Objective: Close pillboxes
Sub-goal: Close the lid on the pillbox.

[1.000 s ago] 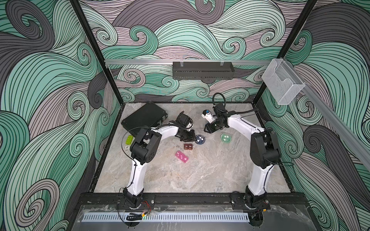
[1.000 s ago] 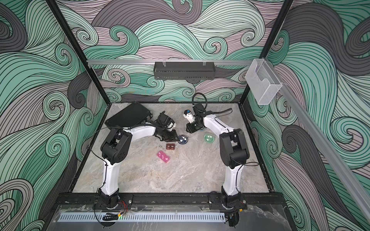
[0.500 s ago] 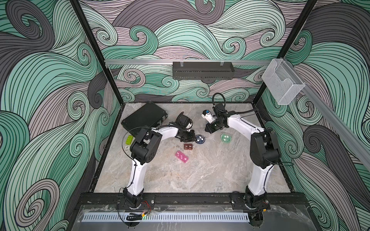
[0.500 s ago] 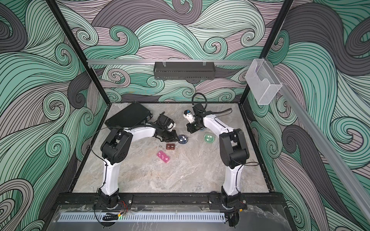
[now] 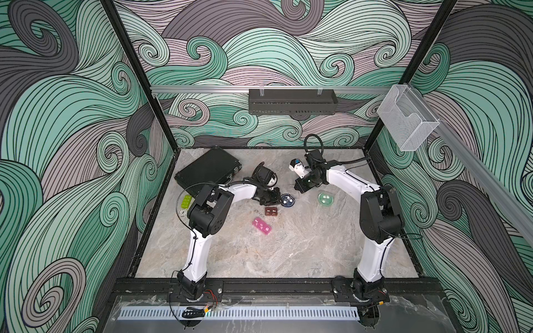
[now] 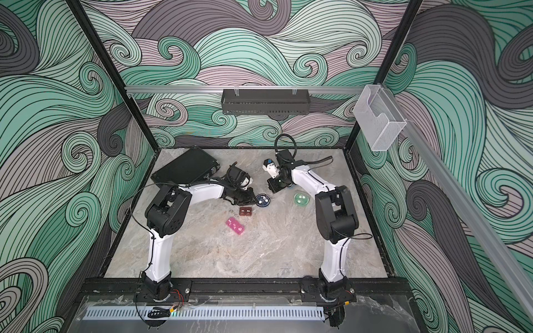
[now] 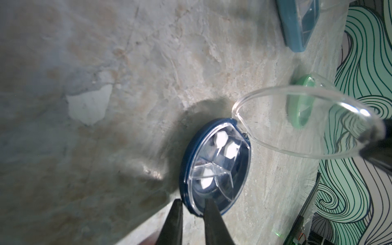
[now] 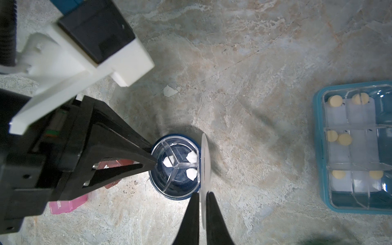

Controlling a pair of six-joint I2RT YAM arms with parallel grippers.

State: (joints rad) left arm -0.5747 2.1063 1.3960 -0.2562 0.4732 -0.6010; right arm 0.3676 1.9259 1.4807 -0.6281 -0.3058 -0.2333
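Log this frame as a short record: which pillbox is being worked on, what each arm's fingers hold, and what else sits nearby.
active box: dark-blue round translucent plastic pillbox, three cells holding white pills
lid: clear round lid, open, standing roughly upright
left fingers: pinching the box's rim
right fingers: closed on the lid's free edge
nearby: green round pillbox, brown two-cell pillbox, pink rectangular pillbox, light-blue rectangular pillbox with yellow pills
status: lid not yet shut

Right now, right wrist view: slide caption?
Raised clear lid pinched by right claw; left claw grips dark-blue round pillbox rim.
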